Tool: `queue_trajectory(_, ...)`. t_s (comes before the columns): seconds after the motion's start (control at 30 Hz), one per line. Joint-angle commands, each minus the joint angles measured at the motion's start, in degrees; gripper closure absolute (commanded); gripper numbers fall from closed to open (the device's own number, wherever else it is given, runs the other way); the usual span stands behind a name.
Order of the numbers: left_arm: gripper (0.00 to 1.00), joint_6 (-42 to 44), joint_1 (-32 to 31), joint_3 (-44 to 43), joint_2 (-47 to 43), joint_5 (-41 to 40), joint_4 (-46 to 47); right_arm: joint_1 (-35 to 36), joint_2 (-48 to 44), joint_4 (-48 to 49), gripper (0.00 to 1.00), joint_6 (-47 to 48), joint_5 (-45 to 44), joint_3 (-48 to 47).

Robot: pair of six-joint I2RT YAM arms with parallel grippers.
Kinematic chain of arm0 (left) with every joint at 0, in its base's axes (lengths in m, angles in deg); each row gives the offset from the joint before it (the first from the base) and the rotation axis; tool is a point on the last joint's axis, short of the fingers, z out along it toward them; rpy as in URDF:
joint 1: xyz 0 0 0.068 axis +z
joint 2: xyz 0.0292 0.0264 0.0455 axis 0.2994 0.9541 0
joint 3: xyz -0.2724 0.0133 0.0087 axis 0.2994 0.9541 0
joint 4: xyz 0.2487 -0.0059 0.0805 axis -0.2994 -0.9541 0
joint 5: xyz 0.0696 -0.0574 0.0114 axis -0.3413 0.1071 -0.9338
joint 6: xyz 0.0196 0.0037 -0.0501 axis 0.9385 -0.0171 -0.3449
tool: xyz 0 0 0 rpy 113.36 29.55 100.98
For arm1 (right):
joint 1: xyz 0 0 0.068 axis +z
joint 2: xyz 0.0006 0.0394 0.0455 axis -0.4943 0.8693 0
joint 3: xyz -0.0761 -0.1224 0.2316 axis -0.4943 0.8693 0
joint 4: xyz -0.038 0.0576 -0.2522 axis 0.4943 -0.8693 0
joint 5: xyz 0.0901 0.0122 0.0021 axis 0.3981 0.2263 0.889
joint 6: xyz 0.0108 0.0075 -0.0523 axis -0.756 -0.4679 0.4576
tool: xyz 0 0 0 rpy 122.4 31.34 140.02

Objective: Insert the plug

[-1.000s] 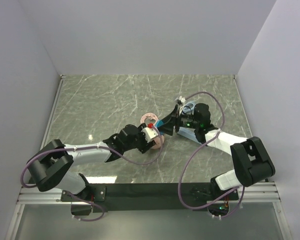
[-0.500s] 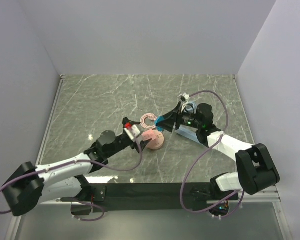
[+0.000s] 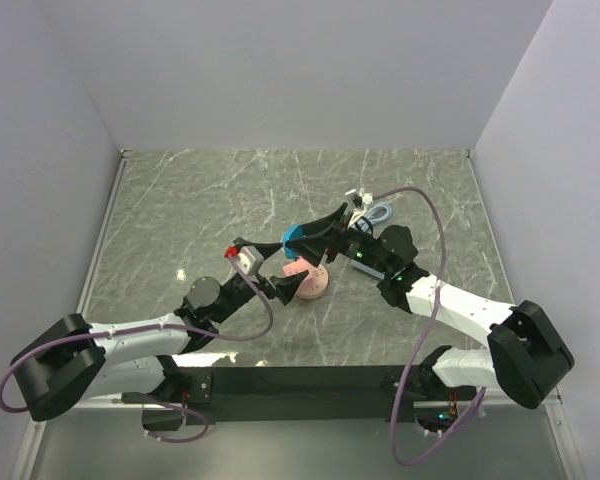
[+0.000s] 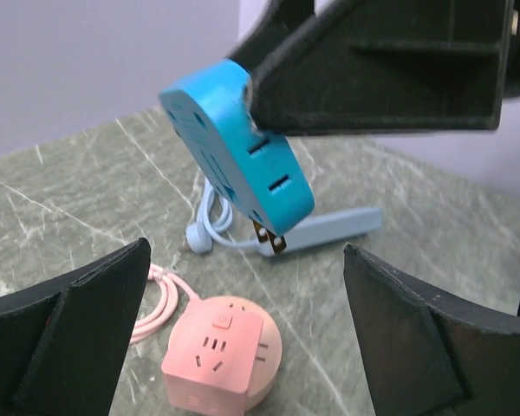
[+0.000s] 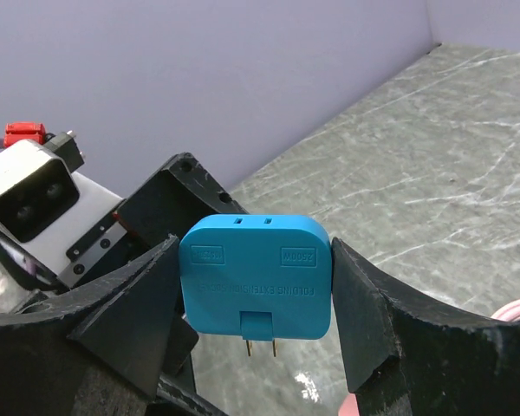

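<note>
Left arm: elbow folded back at the near left, forearm stretched low and forward toward the middle.
Left wrist: tipped upward, aimed to the right and away.
Left gripper: jaws spread wide, nothing between them.
Right arm: elbow at the near right, forearm reaching left and away toward the middle.
Right gripper: raised, pointing left, fingers pressed against two opposite edges of the plug.
Both grippers: facing each other, close together, right one higher.
</note>
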Motion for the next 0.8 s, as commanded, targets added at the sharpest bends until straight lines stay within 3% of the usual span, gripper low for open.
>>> queue_trajectory(0.0, 0.01, -4.11, -0.3, 1.81, -0.52, -3.72, 11.55, 2.04, -0.34, 3.39, 0.89, 0.24, -5.76, 0.23)
queue_trajectory(0.17, 0.01, -5.52, -0.3, 2.26, 0.35, -5.92, 15.68, 3.19, 2.03, 6.73, 0.89, -0.99, -6.29, 0.75)
queue_trajectory(0.43, 0.01, -6.57, -0.22, -0.47, 2.99, -6.97, 14.11, 4.77, 2.92, 8.14, 0.9, -0.38, -7.52, 1.01)
queue_trajectory(0.53, 0.17, -6.66, -0.22, -1.0, 4.04, -6.54, 13.84, 4.95, 2.22, 9.19, 0.9, -0.29, -7.61, 1.81)
queue_trajectory(0.57, 0.27, -6.66, -0.22, -1.0, 4.22, -6.71, 13.93, 5.21, 2.12, 9.54, 0.9, -0.2, -7.61, 2.07)
queue_trajectory(0.67, 0.4, -6.57, -0.3, -1.17, 4.92, -7.06, 14.89, 5.48, 1.95, 9.63, 0.9, 0.24, -7.7, 2.33)
queue_trajectory(0.77, 0.45, -6.66, -0.3, -1.35, 5.27, -6.98, 15.33, 5.92, 2.04, 9.72, 0.9, 0.85, -7.96, 2.77)
